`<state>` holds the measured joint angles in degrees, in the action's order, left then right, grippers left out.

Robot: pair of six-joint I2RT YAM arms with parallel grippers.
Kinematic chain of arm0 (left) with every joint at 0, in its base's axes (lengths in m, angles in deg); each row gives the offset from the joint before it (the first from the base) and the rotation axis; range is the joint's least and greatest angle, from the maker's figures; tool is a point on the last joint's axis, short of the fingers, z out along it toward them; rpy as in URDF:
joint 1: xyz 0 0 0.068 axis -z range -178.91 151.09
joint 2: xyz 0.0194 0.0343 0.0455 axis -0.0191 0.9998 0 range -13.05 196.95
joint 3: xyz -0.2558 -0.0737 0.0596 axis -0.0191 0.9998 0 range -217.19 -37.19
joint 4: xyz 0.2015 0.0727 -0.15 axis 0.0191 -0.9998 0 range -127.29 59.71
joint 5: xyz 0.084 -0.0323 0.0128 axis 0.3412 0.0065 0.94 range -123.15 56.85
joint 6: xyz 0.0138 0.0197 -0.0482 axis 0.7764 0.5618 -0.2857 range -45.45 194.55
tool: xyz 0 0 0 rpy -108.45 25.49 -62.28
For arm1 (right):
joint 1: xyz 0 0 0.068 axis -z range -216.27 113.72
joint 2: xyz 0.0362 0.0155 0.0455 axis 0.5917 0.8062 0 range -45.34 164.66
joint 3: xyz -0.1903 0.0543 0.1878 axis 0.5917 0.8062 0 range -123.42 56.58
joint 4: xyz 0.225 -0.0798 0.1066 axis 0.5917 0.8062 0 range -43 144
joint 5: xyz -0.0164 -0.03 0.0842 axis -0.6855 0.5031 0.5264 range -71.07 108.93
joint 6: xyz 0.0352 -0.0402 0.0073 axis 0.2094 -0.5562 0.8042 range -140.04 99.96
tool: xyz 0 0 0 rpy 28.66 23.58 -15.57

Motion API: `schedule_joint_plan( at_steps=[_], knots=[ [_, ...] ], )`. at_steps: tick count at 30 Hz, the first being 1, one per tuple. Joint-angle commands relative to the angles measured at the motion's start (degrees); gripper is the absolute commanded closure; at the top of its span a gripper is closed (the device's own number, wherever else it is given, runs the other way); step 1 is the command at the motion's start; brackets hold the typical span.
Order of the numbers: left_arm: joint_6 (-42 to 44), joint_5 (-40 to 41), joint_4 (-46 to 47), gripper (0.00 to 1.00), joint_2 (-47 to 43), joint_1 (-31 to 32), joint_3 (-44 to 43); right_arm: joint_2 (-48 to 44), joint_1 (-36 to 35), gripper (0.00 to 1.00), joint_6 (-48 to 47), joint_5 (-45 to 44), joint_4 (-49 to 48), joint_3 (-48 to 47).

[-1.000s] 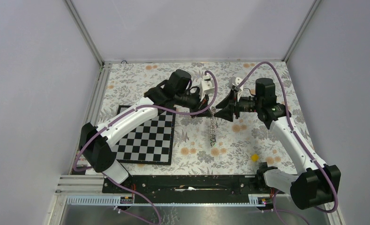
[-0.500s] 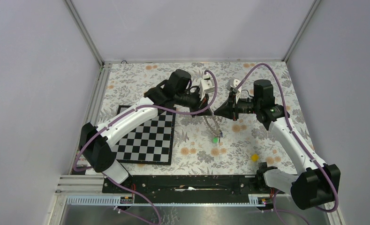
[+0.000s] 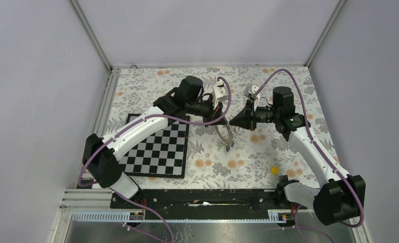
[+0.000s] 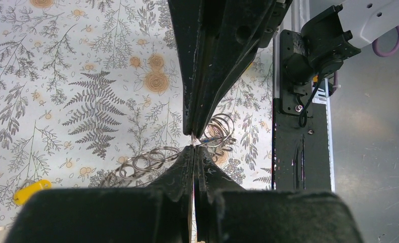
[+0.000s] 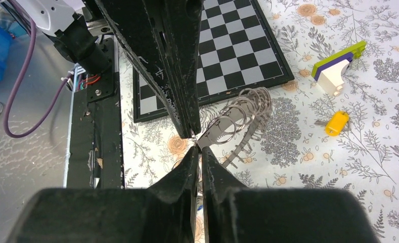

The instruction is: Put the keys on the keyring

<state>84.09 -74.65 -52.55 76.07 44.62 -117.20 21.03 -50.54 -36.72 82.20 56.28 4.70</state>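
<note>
Left gripper (image 4: pixel 194 148) is clamped shut on the keyring (image 5: pixel 248 104), which hangs at six o'clock below the meeting tips, over mid-table. Right gripper (image 5: pixel 197 148) is pinched closed at the same spot, seemingly on the wire too. A yellow key (image 3: pixel 274 170) lies at four o'clock. The ring looks light, springy and slippery: pinch bare wire firmly

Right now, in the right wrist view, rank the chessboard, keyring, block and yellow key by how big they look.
1. chessboard, largest even though partly hidden.
2. keyring, a little bigger than the block, but it hangs nearer the camera, so this place is unsure.
3. block.
4. yellow key, clearly smallest.
</note>
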Motion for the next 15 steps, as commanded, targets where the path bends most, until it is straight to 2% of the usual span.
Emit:
schedule_joint_plan(
  at_steps=[1, 5, 8, 12, 15],
  knots=[
    [0.65, -3.47, 3.58, 1.0, -2.97, 0.35, -0.06, -0.83, -0.15, 0.83, -1.61, 1.51, -2.24, -0.67],
    [0.75, -3.98, 3.63, 1.0, -2.74, 0.37, 0.11, -0.9, -0.2, 0.69, -2.1, 2.04, -1.54, -1.06],
    [0.58, -4.14, 3.54, 1.0, -2.49, 0.33, 0.07, -0.92, -0.15, 0.67, -2.12, 2.59, -1.5, -0.98],
    [0.48, -4.38, 3.58, 1.0, -2.31, 0.36, -0.14, -0.73, -0.15, 0.73, -1.76, 3.38, -1.96, -0.65],
    [0.44, -4.11, 3.66, 1.0, -2.17, 0.34, -0.13, -0.68, -0.17, 0.82, -0.67, 4.47, -3.12, -0.42]
  ],
)
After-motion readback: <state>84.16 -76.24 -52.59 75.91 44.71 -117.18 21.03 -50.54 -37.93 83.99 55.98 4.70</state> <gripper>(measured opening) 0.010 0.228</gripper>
